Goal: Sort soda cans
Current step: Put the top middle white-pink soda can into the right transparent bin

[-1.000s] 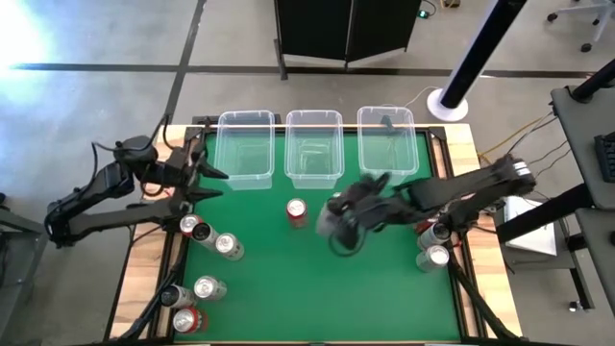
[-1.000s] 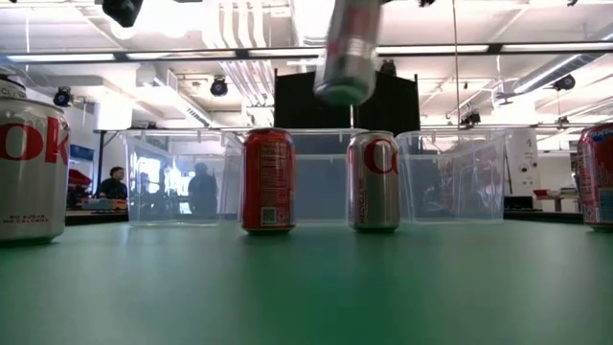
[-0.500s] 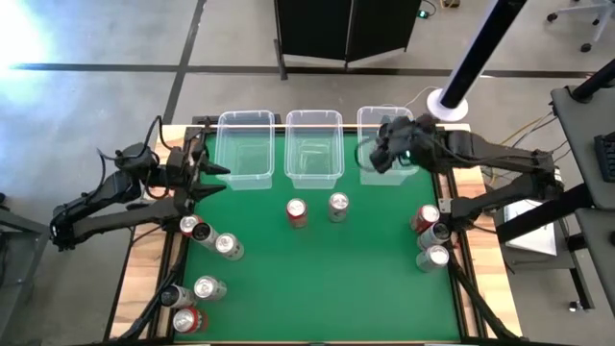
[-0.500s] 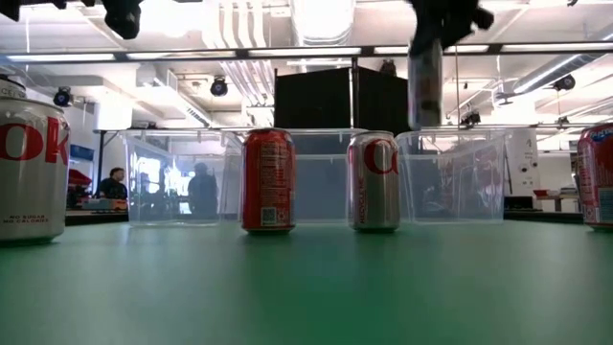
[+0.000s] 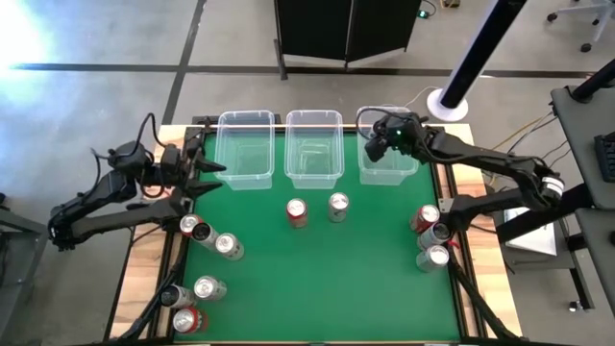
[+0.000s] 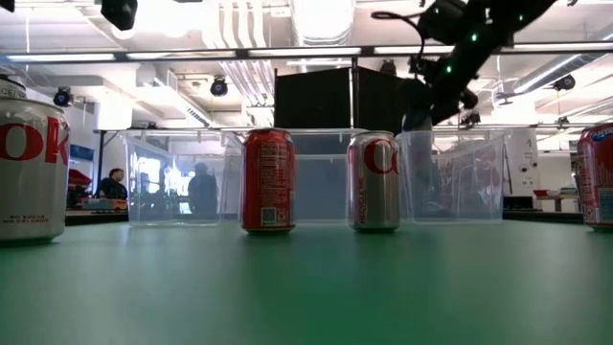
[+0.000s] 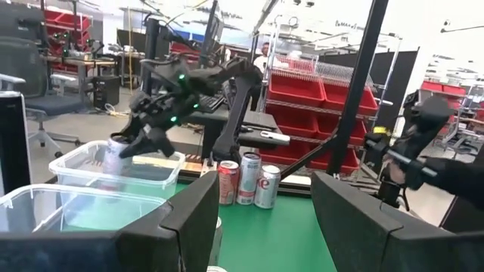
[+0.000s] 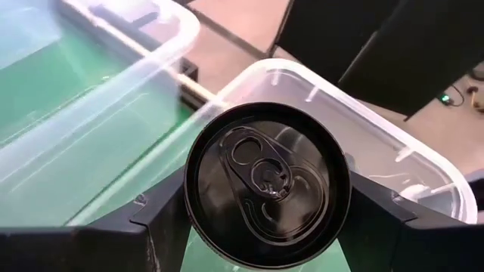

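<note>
My right gripper (image 5: 378, 148) is shut on a soda can (image 8: 268, 181) with a dark top, over the clear right bin (image 5: 408, 171). The left wrist view shows that can (image 7: 113, 155) lowered partly inside the bin. A red can (image 5: 297, 212) and a silver can (image 5: 337, 207) stand upright mid-table in front of the bins. More cans stand at the left edge (image 5: 229, 246) and at the right edge (image 5: 432, 256). My left gripper (image 5: 207, 179) waits open beside the left bin (image 5: 245, 149), holding nothing. My right gripper pinches the can's side wall (image 8: 198, 198) just below its top rim, one finger (image 8: 162, 227) on each side. The fingers slant down from above. The can hangs upright, its lower part inside the right bin; I cannot tell whether its base touches the bin's floor.
Three clear bins stand in a row along the far edge, the middle one (image 5: 313, 146) between the other two. The green mat (image 5: 327, 288) in front of the two middle cans is free. A black pole's round base (image 5: 448, 104) stands beyond the far right corner.
My right gripper has carried the can from above the table's middle toward the far right, over the right bin, then down into it. It has stayed shut on the can, which has stayed roughly upright.
</note>
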`<action>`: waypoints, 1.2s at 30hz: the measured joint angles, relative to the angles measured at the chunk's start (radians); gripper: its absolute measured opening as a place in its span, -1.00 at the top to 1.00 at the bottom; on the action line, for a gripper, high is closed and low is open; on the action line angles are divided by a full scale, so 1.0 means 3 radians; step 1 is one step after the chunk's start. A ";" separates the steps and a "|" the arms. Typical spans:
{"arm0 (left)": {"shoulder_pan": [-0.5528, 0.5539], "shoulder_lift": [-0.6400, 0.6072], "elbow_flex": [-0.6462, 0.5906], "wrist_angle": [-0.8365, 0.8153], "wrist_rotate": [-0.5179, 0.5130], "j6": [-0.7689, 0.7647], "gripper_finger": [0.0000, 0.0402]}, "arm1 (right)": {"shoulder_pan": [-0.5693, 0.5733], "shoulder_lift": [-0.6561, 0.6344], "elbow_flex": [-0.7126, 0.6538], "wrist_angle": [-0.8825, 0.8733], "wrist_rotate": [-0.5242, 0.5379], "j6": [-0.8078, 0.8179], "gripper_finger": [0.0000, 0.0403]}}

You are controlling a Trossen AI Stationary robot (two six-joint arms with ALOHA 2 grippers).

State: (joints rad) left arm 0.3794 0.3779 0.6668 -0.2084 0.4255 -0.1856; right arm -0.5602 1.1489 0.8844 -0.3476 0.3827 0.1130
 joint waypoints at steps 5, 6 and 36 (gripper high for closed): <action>0.0001 -0.0004 0.0032 -0.0043 -0.0001 0.0000 0.03 | -0.0233 0.0062 -0.0186 0.0268 -0.0134 -0.0059 -0.24; 0.0000 -0.0004 0.0032 -0.0057 -0.0001 0.0000 0.03 | -0.0275 0.0075 -0.0211 0.0317 -0.0209 -0.0097 -0.24; 0.0001 0.0005 0.0018 -0.0028 0.0005 -0.0136 0.03 | -0.0442 -0.0125 0.0084 -0.0025 -0.0491 -0.0553 -0.83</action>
State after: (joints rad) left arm 0.3796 0.3794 0.6724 -0.2169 0.4271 -0.2264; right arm -0.6928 1.1115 0.9095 -0.3552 0.2355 -0.0528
